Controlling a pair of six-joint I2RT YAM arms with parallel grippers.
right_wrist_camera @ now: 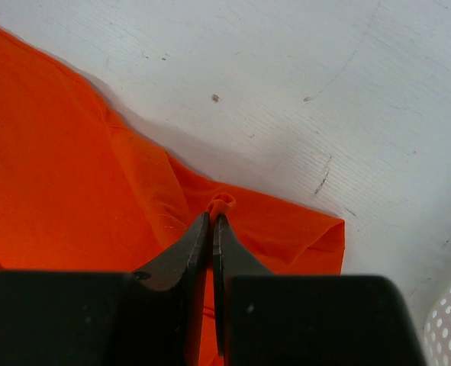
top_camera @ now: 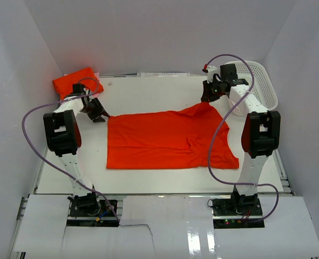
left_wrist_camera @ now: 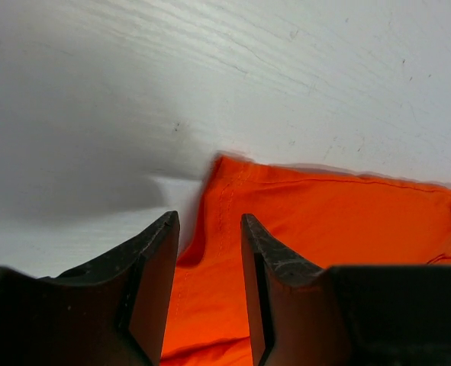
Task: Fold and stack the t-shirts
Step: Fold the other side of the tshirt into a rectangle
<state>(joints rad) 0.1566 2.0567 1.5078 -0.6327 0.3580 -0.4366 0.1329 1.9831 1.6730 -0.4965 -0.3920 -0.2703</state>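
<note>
The right fingers (right_wrist_camera: 188, 255) pinch the far right corner of the spread t-shirt (top_camera: 170, 137) on the bench (top_camera: 148, 89), while the left fingers (left_wrist_camera: 153, 290) stand apart over its far left corner.

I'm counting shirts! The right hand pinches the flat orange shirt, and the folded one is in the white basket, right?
No. The top view shows the folded orange-red fabric t-shirt on the white table, far left, not in the white plastic mesh basket. The rest is right.
</note>
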